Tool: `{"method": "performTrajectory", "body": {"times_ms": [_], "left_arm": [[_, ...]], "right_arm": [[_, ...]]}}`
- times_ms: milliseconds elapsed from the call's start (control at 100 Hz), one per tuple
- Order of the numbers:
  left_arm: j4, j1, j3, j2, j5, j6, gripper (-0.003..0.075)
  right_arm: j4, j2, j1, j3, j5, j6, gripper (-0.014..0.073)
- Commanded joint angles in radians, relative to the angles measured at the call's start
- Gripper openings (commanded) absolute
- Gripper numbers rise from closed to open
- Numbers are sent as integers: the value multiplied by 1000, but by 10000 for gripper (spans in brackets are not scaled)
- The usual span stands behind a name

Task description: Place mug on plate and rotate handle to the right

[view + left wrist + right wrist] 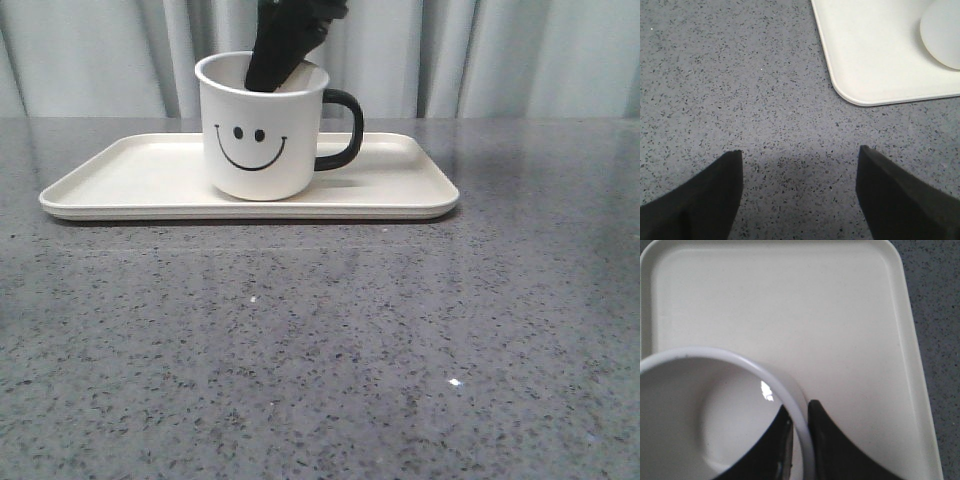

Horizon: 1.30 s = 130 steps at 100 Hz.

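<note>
The white mug [260, 130] with a black smiley face is held slightly tilted on the cream plate [130, 175], left of its middle. Its black handle [343, 128] points to the right in the front view. My right gripper [285, 55] comes down from above and is shut on the mug's far rim, one finger inside the mug and one outside. The right wrist view shows the rim [800, 412] pinched in the right gripper [799, 415]. My left gripper [800, 160] is open and empty over the bare table, near a plate corner [850, 95].
The grey speckled table [320, 350] stretches in front of the plate. Pale curtains [520, 60] hang behind the table. In the left wrist view, part of the mug's side [945, 35] shows on the plate.
</note>
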Motion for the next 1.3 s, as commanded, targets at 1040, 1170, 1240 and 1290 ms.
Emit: {"method": "performTrajectory", "body": {"times_ms": [1040,1170,1240,1290], "left_arm": [[0,4,-26,-4,-67,-7,473],[0,4,-26,-4,-67,-7,473],[0,4,-26,-4,-65,-7,473],[0,4,-26,-4,-64,-7,473]], "right_arm": [[-157,-431,-139,38,-33,438,604],[-233,-562,-166,232,-115,467,604],[-271,-639,-180,366,-196,490,604],[-291,-695,-193,466,-255,514,604]]}}
